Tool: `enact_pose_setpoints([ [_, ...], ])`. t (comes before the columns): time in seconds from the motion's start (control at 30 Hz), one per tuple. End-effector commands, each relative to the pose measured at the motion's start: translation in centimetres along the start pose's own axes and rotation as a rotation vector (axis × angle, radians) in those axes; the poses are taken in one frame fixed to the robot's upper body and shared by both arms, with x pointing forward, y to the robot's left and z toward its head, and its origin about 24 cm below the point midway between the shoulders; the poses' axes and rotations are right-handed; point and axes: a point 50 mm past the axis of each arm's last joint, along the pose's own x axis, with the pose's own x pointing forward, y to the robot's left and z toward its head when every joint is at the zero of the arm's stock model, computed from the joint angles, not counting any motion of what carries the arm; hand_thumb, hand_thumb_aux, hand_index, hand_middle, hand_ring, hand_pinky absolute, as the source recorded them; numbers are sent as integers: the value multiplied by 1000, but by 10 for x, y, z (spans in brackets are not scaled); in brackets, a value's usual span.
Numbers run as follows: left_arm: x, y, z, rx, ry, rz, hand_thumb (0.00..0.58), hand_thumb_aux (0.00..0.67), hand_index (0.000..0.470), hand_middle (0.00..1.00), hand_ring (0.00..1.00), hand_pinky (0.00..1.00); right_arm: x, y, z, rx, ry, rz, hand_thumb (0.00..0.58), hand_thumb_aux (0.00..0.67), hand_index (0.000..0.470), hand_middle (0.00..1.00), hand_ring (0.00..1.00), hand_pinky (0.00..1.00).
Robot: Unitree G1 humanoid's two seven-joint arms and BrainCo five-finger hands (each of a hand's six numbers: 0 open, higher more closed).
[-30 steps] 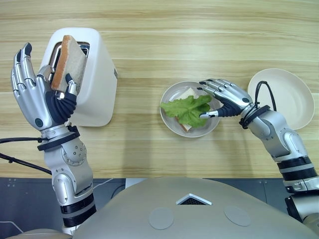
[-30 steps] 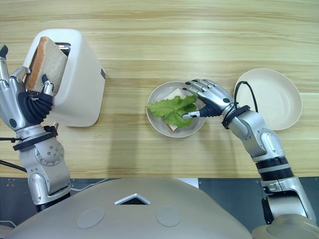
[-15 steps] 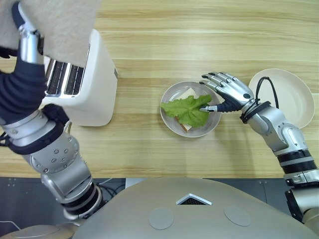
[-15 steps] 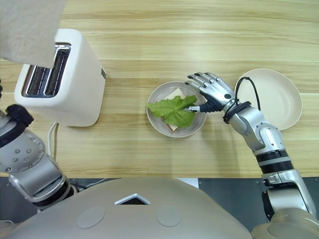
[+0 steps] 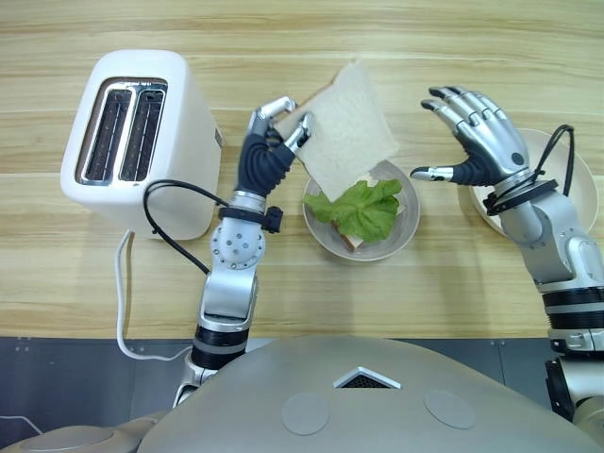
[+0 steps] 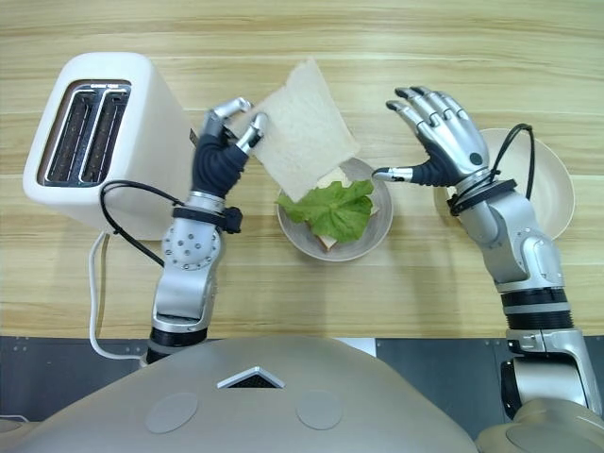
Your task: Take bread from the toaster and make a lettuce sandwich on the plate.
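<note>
Two hands, read from the fingertips outward. My left hand has its fingers curled onto the left corner of the bread slice, pinching it. How much of that corner lies behind the fingers I cannot tell. The slice hangs above the table, over the far-left rim of the plate. Its broad face is turned up toward the camera, and its long diagonal runs from the plate toward the far side of the table. Its near corner hides part of the rim and the far edge of the lettuce leaf.

The leaf covers a lower slice on the plate, of which I see only pale edges.

My right hand hovers right of the plate, fingers spread wide and holding nothing. Hand and wrist hide the left part of a second plate.

The toaster stands left of the left hand, slots upward, its power cord trailing across the wooden table.
</note>
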Motion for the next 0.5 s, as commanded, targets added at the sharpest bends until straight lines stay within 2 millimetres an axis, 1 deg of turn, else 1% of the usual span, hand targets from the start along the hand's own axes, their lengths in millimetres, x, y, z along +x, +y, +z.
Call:
enact_pose_setpoints([
  [0.03,-2,-21,-16,-120,76,-22,580,670,470,1000,1000,1000,-3,-10,-8,-9,44,-45,0,0,0,0,0,0],
  [0.13,-3,-28,-28,-170,125,-35,580,670,470,1000,1000,1000,-4,-8,-10,-2,73,-52,0,0,0,0,0,0],
  [0.23,-1,-37,-30,-213,138,-47,580,670,470,1000,1000,1000,-5,-2,-7,13,71,-38,0,0,0,0,0,0],
  [0.4,-2,-50,-26,-244,154,-75,580,670,470,1000,1000,1000,-5,7,5,31,26,-18,0,0,0,0,0,0],
  [0.5,-3,-55,-16,-235,148,-89,580,670,470,1000,1000,1000,-8,16,13,44,-1,9,0,0,0,0,0,0],
])
